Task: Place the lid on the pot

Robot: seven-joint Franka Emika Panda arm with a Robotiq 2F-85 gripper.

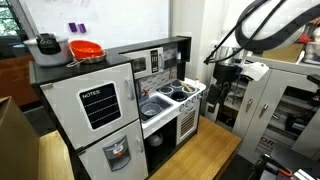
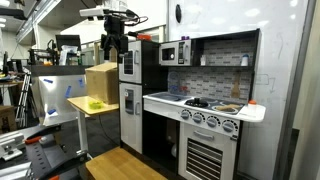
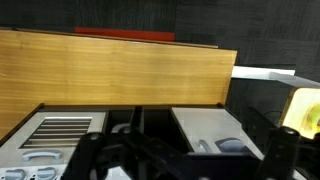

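lid still off the pot, arm parked high and wide of the stove

i have the gripper (image 1: pixel 228 70) up in the air at the right of the frame, well apart from the toy kitchen's stove top (image 1: pixel 180 91). in the wrist view its dark fingers (image 3: pixel 88 150) stand spread at the bottom edge with nothing between them, so i read it as released and empty.

the task's things are small from here. i take the black disc on the near burner for the lid (image 1: pixel 167 94), and the round shiny shape in the sink to its left for the pot (image 1: pixel 187 89). i cannot tell the two apart firmly at this size.

what matters for my next move is direction. in this exterior view the lid lies to the left of the gripper. in the other exterior view the gripper (image 2: pixel 115 35) sits at upper left and the stove top (image 2: pixel 203 102) at lower right. the wrist view does not show the lid at all.

the lid is round, so no long axis dictates my wrist angle. i judge a long descent across to the stove comes first.
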